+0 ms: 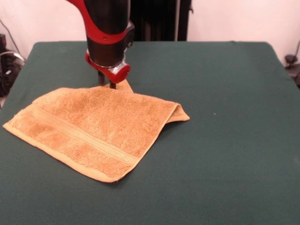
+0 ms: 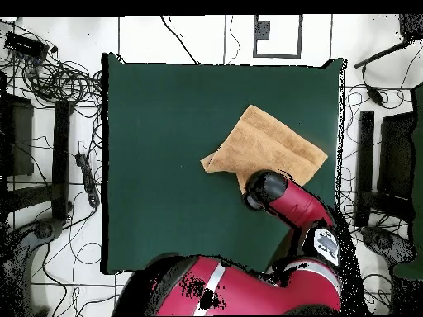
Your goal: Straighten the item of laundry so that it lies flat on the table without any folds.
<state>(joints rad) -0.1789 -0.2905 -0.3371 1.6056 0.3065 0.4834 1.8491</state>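
Across the tabletop [image 1: 225, 93] in the front view, the towel [image 1: 93, 129] lies doubled over, one fold along its right side and a corner peeking out beneath. At its far edge the claw [image 1: 107, 84] comes down, tips at the cloth; it is open. Overhead, the towel [image 2: 268, 144] sits right of centre, the arm's [image 2: 285, 198] end covering its near edge.
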